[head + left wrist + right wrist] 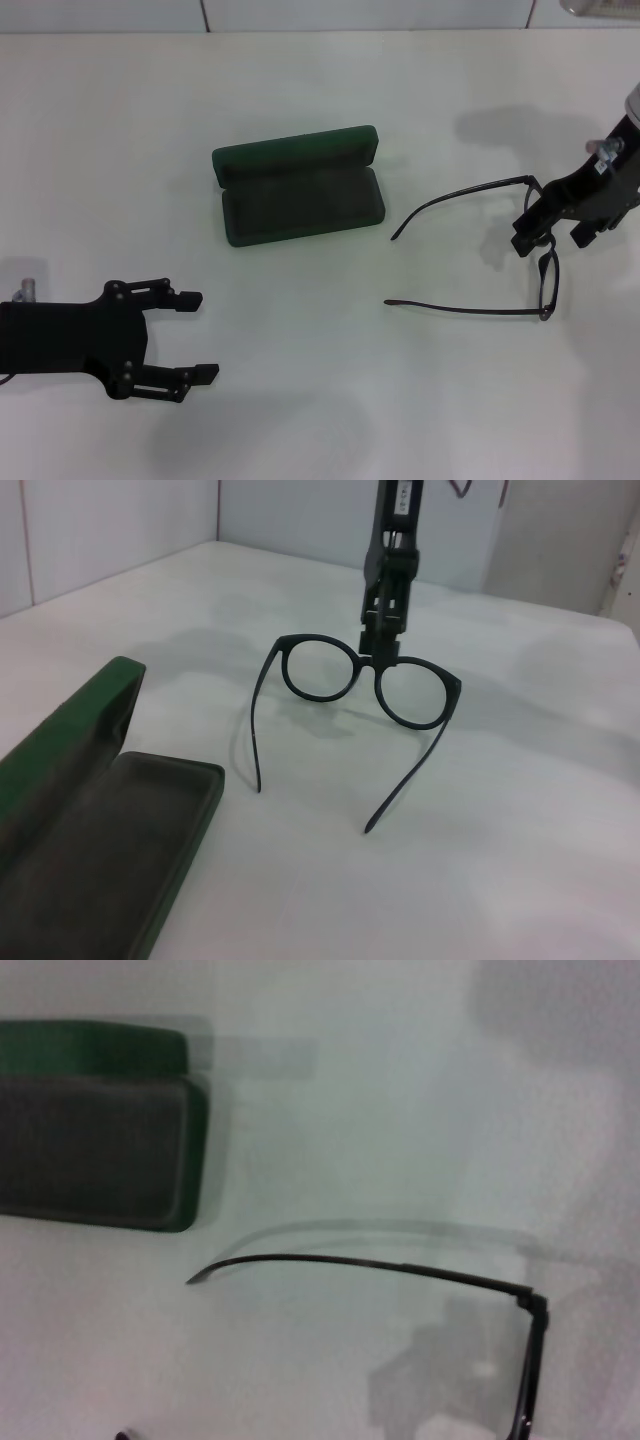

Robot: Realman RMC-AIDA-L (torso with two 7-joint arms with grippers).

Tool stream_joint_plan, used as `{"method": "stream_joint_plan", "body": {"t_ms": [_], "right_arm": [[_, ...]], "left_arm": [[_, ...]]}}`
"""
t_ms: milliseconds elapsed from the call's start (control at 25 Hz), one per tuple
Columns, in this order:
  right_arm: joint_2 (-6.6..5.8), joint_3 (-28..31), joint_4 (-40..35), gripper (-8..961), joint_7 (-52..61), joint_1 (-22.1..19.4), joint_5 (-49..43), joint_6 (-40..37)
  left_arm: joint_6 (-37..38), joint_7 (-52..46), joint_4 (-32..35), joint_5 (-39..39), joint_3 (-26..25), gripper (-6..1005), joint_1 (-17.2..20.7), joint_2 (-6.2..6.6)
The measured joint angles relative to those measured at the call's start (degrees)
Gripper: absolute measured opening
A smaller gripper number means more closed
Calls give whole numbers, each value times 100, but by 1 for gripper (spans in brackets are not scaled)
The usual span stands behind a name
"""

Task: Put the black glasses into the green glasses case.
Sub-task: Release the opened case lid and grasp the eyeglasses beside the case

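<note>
Currently the right pincer (545, 232) is open at the bridge of the black glasses (547, 281), between the 2 lenses, as the left wrist view shows clearly. The frame stands near the right side of the surface (300, 420), its 2 temple arms spread open and pointing toward the green glasses case (298, 190). Whether the temple tips touch the surface cannot be told. The case lies open near the centre, lid back and lined tray up, close to one temple tip of the glasses. The left pincer (190, 335) hovers low on the left with its fingers spread, holding nothing.

Risks from this state:

1. Grip slip. The hold would be on a thin, narrow bridge. A quick swing toward the case could rotate the frame in the pincer or drop it.
2. Unfolded temples. With both arms open, the glasses are likely deeper than the tray. Lowered as they are, the temple tips would probably catch the rim or the raised lid and ride out of the tray.
3. Case displacement. Nothing holds the case. Contact from a temple tip or a lens rim could push it across the surface.
4. Lens contact. Excess closing force near the bridge may stress the frame.
</note>
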Motion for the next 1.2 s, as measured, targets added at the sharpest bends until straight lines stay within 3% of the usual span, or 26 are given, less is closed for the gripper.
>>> {"method": "stream_joint_plan", "body": {"t_ms": [760,960,1200], "right_arm": [[92,-1,-46,823,0,-233,35,381],[157,-35,-59,605,-3,-183,3,383],[162,-41,-63,475,-6,-180,-2,394]], "left_arm": [[-3,75,-13,2,0,873,62,-41],[-6,76,-13,1,5,872,49,-42],[-15,76,-13,1,11,872,56,-42]]}}
